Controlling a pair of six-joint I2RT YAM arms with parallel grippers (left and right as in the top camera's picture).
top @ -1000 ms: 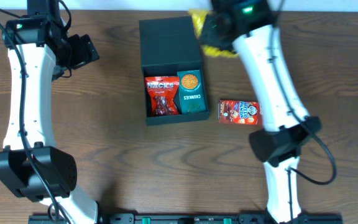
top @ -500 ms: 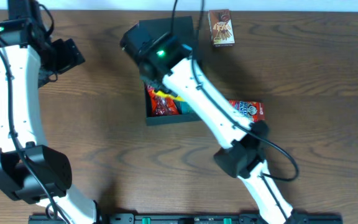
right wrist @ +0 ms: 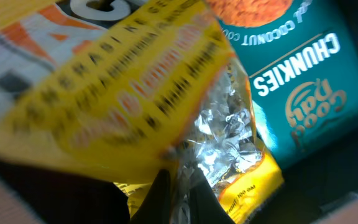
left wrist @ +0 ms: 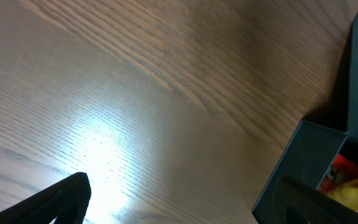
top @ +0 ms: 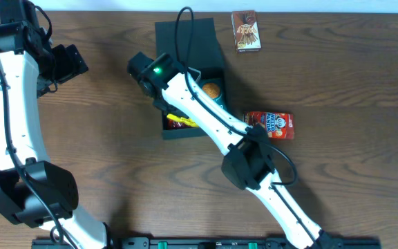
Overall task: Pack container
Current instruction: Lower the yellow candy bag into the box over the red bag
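The container (top: pixel 185 38) is a dark box at the table's back middle, with its lid flap lying open behind it. My right gripper (top: pixel 172 111) reaches down into its left compartment, shut on a yellow snack packet (top: pixel 182 122). In the right wrist view the fingertips (right wrist: pixel 180 194) pinch the packet's silver crimped edge, and the yellow packet (right wrist: pixel 123 93) fills most of the frame. A teal carton (right wrist: pixel 303 106) with an orange circle stands in the right compartment. My left gripper (top: pixel 65 63) hangs open over bare table, left of the container (left wrist: pixel 297 162).
A red snack packet (top: pixel 271 125) lies on the table right of the box. A brown packet (top: pixel 246 30) lies at the back edge, right of the lid. A red packet (left wrist: pixel 344 168) peeks out under the yellow one inside the box.
My right arm swung from the back right across the box and lowered the yellow packet into the left compartment. The left arm drifted slightly left.
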